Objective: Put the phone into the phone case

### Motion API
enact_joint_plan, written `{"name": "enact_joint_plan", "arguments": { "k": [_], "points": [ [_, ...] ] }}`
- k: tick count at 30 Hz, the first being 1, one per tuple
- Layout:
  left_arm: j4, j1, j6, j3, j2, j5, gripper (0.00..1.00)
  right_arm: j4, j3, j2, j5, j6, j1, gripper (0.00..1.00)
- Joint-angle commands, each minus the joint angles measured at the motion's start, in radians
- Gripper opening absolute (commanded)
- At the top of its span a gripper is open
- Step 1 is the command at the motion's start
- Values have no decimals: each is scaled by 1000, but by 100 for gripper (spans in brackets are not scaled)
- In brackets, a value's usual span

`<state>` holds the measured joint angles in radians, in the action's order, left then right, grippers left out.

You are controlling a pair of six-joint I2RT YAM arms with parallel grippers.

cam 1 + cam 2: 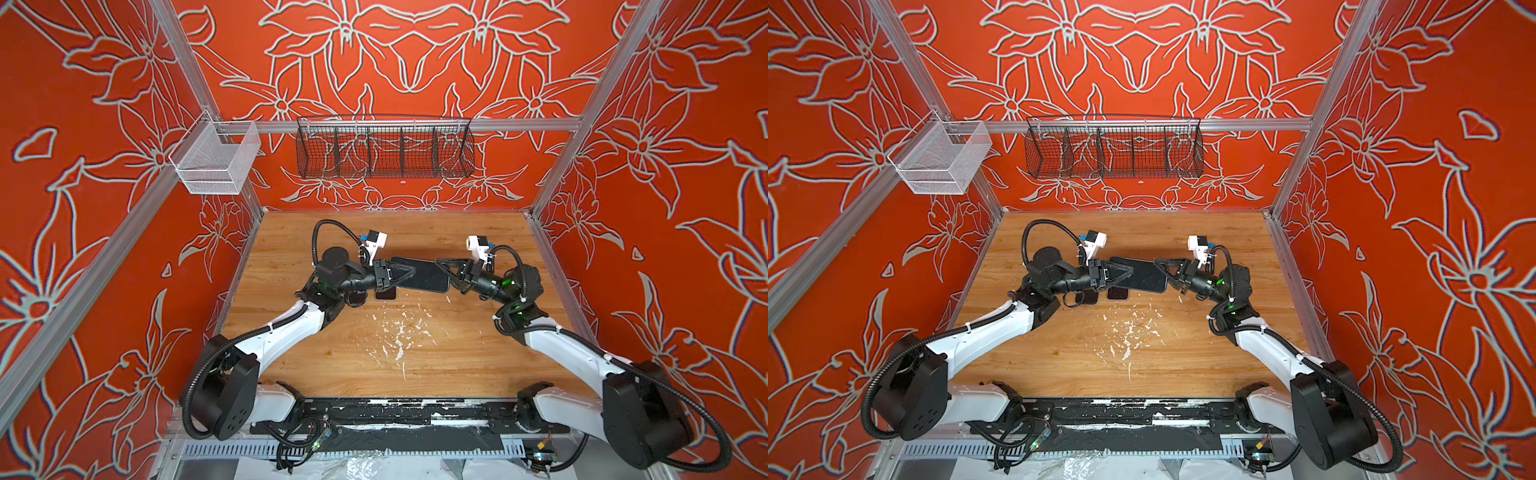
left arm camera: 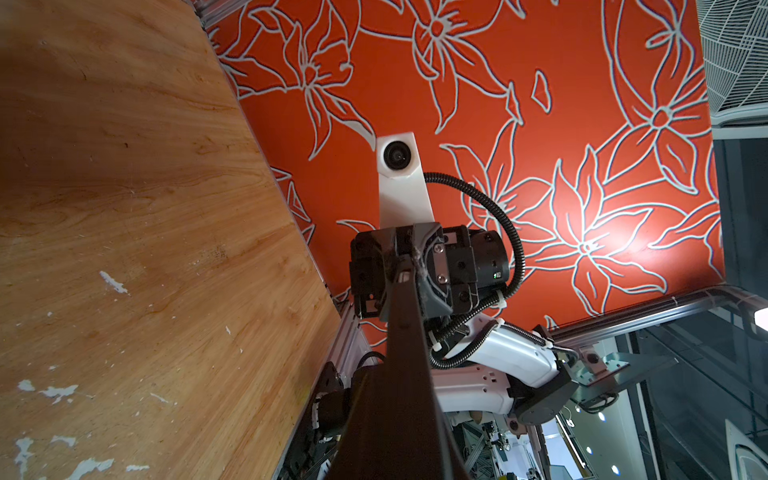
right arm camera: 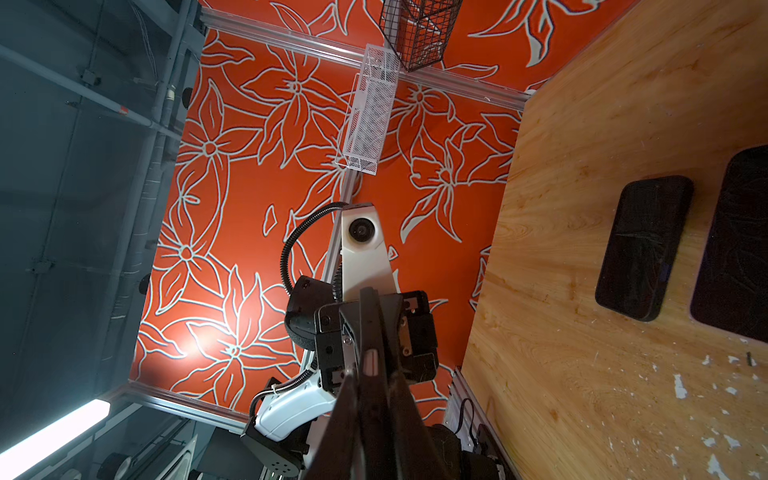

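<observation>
Left gripper (image 1: 409, 273) pinches the dark slab (image 1: 424, 276) at 9 o'clock, right gripper (image 1: 439, 263) at 3 o'clock. It looks stiff, slick and light, so short-end holds suit.

A thin black slab (image 1: 422, 275) with rounded corners, phone or case unclear, hangs flat above the counter (image 1: 374, 365); a dark glossy phone (image 3: 644, 245) lies flat below.

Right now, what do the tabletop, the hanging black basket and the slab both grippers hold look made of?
Tabletop: wood or wood-look laminate, matte; visible grain, white flecks. Black basket: dark-coated wire grid, see-through. Slab: thin, glossy black, rounded corners; plastic or glass, cannot tell. Left gripper and right gripper pinch its ends.
</observation>
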<state>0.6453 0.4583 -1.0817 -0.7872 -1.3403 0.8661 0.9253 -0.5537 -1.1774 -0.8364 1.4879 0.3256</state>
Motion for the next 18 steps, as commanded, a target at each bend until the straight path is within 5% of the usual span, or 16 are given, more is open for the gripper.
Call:
{"name": "enact_joint_plan", "arguments": {
  "k": [1, 2, 4, 7, 18],
  "points": [
    [26, 0, 36, 5, 8, 25, 0, 34, 1, 22, 32, 8, -30, 0],
    [27, 0, 34, 4, 12, 26, 0, 32, 0, 22, 26, 1, -34, 1],
    [19, 0, 38, 0, 20, 28, 0, 32, -8, 22, 9, -6, -42, 24],
    [-13, 0, 56, -1, 27, 28, 0, 39, -22, 26, -17, -14, -55, 36],
    [17, 0, 31, -7, 0, 22, 0, 41, -36, 26, -76, -21, -58, 36]
  ]
}}
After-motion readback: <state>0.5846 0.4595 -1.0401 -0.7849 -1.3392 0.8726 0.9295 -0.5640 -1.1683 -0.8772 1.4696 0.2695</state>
